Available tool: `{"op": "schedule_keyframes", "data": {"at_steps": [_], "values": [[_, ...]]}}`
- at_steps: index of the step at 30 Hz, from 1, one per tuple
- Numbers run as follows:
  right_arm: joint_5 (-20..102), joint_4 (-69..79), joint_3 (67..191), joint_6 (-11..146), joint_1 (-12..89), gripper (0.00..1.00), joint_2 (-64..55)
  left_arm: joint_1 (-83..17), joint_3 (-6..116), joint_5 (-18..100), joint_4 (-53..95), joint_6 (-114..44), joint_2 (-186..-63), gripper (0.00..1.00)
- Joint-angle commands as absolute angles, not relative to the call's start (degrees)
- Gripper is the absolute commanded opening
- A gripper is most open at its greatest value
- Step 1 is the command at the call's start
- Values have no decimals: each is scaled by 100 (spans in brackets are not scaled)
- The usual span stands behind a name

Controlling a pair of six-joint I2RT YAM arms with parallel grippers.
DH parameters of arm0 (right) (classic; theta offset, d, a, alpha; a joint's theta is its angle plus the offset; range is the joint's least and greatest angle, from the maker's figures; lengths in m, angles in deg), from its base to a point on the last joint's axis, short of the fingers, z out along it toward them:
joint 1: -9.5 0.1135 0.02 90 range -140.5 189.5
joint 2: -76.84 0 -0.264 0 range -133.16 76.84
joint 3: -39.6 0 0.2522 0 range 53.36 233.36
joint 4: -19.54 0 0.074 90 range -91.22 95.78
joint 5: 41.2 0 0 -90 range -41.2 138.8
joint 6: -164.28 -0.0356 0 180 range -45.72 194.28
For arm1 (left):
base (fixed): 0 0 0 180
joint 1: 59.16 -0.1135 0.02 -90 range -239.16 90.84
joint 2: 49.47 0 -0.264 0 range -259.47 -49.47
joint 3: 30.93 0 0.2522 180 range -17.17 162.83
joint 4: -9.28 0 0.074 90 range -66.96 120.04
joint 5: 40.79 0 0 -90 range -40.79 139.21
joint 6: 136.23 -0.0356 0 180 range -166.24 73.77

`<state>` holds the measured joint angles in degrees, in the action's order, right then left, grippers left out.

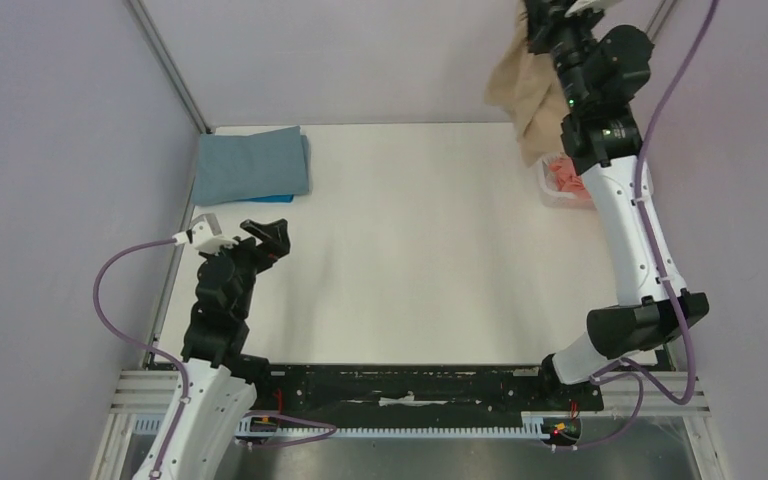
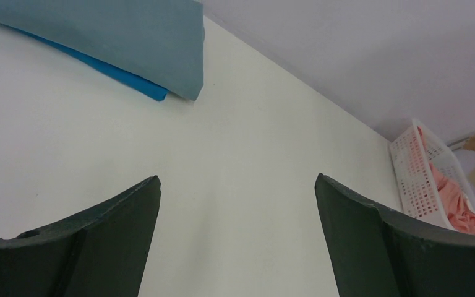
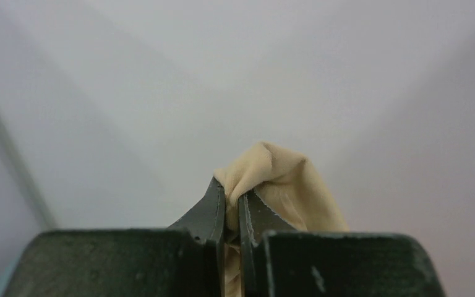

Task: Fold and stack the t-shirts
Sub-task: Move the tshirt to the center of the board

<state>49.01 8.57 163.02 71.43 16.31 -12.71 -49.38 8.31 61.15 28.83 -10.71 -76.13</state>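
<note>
Right gripper, pressed together on a bunched fold of the tan t-shirt, raised high over the far right corner of the worktop. The cloth emerges just past the fingertips in the right wrist view. In the top view it hangs from the gripper toward the worktop, so its long axis is roughly vertical. Its lower end is near the white lattice basket, but whether it touches the rim cannot be told. The coral pink t-shirt lies crumpled inside that basket.

Left gripper, spread wide and holding nothing, above the near left part of the worktop, well apart from the hanging shirt. It points toward the far right, across the bare worktop. In the far left corner the folded grey-blue t-shirt lies on the bright blue t-shirt, whose edge shows beneath.

Governing relation: the bare middle of the worktop lies to the left of, nearer than and below the held shirt. Laying it out flat would probably call for a carry in that direction, with the left gripper the nearer one to take a free edge.
</note>
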Motion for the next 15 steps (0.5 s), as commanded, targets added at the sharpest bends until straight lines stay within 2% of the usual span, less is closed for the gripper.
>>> {"op": "schedule_keyframes", "data": {"at_steps": [1,6,10,13,14,15], "values": [[3494,1111,16572,6765,2584,0,-1178,-4932,1076,6192,2928,-747,-7380,100],[3055,1614,16085,6725,3239,0,-947,-4934,1405,6446,3702,-317,-7253,100],[3196,1827,14803,6772,3261,0,-358,-4932,1543,6612,4106,-153,-7054,100],[3379,1251,13620,7257,3262,0,312,-4932,1631,6986,4587,120,-6957,99],[3747,1119,13135,7260,3259,3,605,-4932,1645,7107,4683,163,-6930,98],[4190,1128,12415,7127,3252,12,852,-4932,1630,7176,4733,195,-6900,98]]}}
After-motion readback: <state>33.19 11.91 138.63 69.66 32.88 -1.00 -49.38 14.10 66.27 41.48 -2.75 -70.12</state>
